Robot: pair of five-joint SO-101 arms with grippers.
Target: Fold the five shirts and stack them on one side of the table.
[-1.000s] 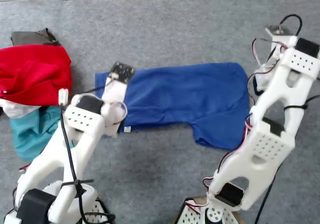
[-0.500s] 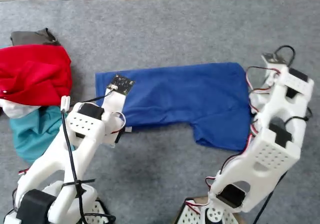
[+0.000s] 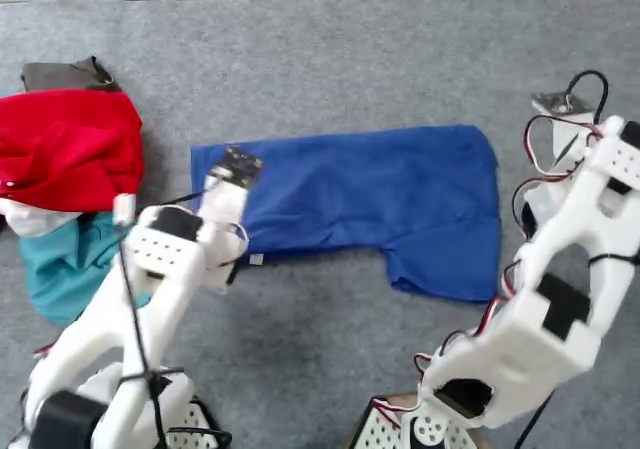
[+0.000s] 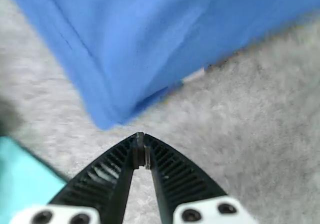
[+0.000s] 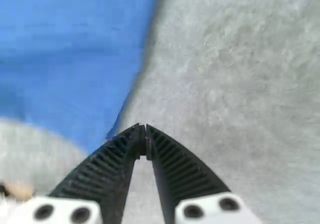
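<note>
Illegibly small white label (image 3: 256, 259), blue shirt (image 3: 370, 194)

Grey table (image 3: 330, 59) — fuzzy felt covering

At the frame's left, the red shirt (image 3: 70, 149) hides much of the dark shirt (image 3: 62, 74), white shirt (image 3: 30, 219) and teal shirt (image 3: 60, 264); the edge crops it.

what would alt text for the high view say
A blue shirt lies folded in half on the grey table, the left arm over its left end and the right arm beside its right edge. A red shirt, a teal shirt and a dark shirt sit heaped at the table's left.
</note>
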